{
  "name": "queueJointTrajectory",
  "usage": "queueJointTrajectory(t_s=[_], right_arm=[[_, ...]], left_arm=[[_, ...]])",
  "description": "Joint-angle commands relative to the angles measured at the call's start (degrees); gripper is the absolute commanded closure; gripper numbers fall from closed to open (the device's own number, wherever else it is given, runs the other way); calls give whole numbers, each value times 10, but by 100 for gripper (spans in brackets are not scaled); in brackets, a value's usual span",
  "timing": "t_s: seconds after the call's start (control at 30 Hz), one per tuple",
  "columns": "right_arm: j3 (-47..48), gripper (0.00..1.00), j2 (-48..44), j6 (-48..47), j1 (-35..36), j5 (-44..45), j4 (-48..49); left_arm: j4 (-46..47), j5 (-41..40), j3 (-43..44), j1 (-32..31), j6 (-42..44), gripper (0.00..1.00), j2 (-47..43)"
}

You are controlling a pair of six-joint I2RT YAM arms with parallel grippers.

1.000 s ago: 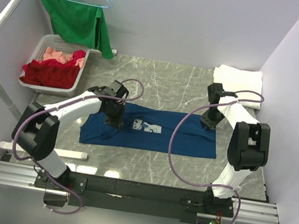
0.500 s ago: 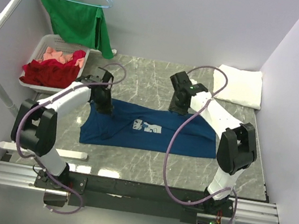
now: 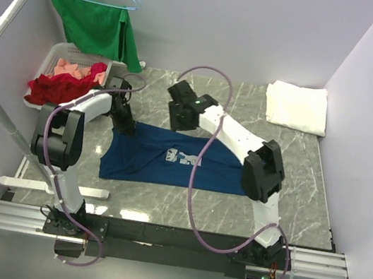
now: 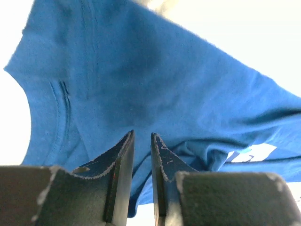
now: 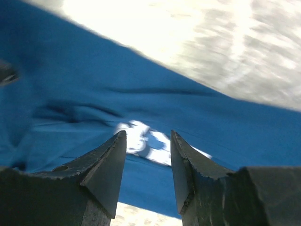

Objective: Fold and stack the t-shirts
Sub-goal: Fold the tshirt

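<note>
The navy t-shirt (image 3: 167, 168) lies spread on the marble table, its white chest print (image 3: 183, 158) facing up. The plain white t-shirt (image 3: 296, 106) rests folded at the back right corner. My left gripper (image 3: 125, 128) hovers over the navy shirt's back left corner; in the left wrist view the left gripper (image 4: 142, 134) is open by a narrow gap with nothing in it, above blue cloth (image 4: 164, 84). My right gripper (image 3: 180, 120) hangs over the shirt's far edge; in its own view the right gripper (image 5: 148, 133) is open and empty, with the print (image 5: 134, 134) beneath.
A white basket (image 3: 59, 54) of red and pink clothes stands at the back left. A green cloth (image 3: 101, 28) hangs from a hanger above it. A white rack pole (image 3: 4, 30) slants along the left side. Walls close in the table on the back and right.
My left gripper has moved back and left along the navy shirt and its jaws have parted. My right arm has swung from the shirt's right end to its far middle edge, jaws widening.
</note>
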Motion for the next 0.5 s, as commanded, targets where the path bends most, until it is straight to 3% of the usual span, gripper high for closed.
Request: queueJointTrajectory(t_s=[0.0, 0.3, 0.47], right_arm=[[79, 50, 42, -45, 40, -11, -18], [182, 50, 130, -71, 100, -8, -41], [187, 50, 147, -70, 116, -19, -35]], left_arm=[[5, 15, 46, 13, -5, 73, 18], [-3, 5, 49, 49, -21, 74, 45], [2, 13, 47, 59, -24, 74, 55]])
